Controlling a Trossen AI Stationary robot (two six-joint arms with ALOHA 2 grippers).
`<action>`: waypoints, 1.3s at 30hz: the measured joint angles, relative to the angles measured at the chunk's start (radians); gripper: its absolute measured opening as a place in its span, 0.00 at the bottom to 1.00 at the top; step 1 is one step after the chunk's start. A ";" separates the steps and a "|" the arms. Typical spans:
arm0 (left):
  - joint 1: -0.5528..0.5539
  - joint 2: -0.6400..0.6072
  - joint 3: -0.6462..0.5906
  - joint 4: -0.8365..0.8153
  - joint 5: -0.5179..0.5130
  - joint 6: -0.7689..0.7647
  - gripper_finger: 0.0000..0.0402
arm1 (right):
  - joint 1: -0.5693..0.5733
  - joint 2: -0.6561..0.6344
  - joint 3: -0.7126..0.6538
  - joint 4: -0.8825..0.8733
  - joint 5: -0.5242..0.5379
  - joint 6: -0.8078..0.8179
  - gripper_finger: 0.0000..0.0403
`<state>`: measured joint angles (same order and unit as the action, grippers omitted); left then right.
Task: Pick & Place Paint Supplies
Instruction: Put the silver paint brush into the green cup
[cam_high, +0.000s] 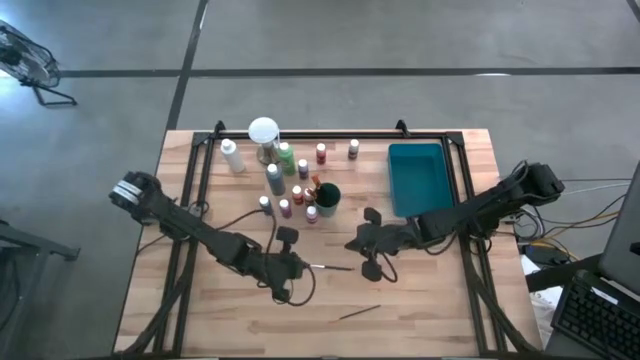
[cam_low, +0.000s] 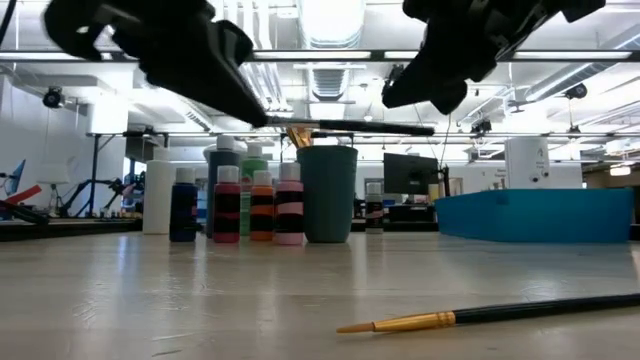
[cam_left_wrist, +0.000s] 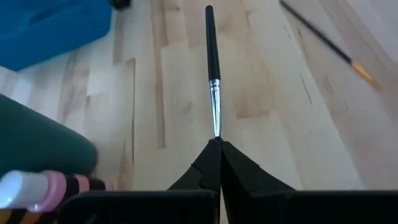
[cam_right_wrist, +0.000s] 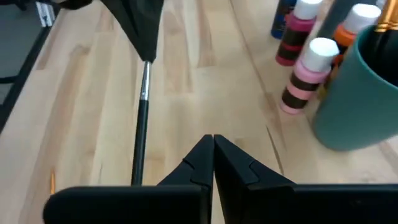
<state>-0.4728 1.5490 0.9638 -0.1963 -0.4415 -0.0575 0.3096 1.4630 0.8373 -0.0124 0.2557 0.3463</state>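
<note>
High view: the left gripper sits near the table's middle, clenched on a thin brush whose handle points toward the right gripper; that one's fingers are hard to make out here. A second brush lies loose nearer the front edge. Bottles crowd around a dark cup toward the back edge, with a teal tray by the back right corner.

Low view: both grippers are cut off at the top; the held brush hangs level above the table, in front of the cup. The loose brush lies in the foreground.

Left wrist view: fingers pinch the brush at its bristle end; the cup is partly cut off.

Right wrist view: the right fingers are pressed together on nothing, the brush just beside them
</note>
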 joint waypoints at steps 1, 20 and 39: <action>0.000 -0.002 0.000 -0.024 0.005 0.000 0.00 | 0.000 0.005 0.009 0.004 -0.002 0.002 0.03; -0.051 -0.002 0.016 -0.154 0.011 0.261 0.00 | -0.059 0.063 0.054 0.071 -0.203 0.051 0.31; -0.055 -0.002 0.214 -0.402 -0.031 0.569 0.00 | -0.121 0.281 0.210 0.173 -0.491 0.110 0.43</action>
<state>-0.5282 1.5475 1.1782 -0.5981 -0.4727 0.5115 0.1886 1.7435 1.0474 0.1606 -0.2356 0.4568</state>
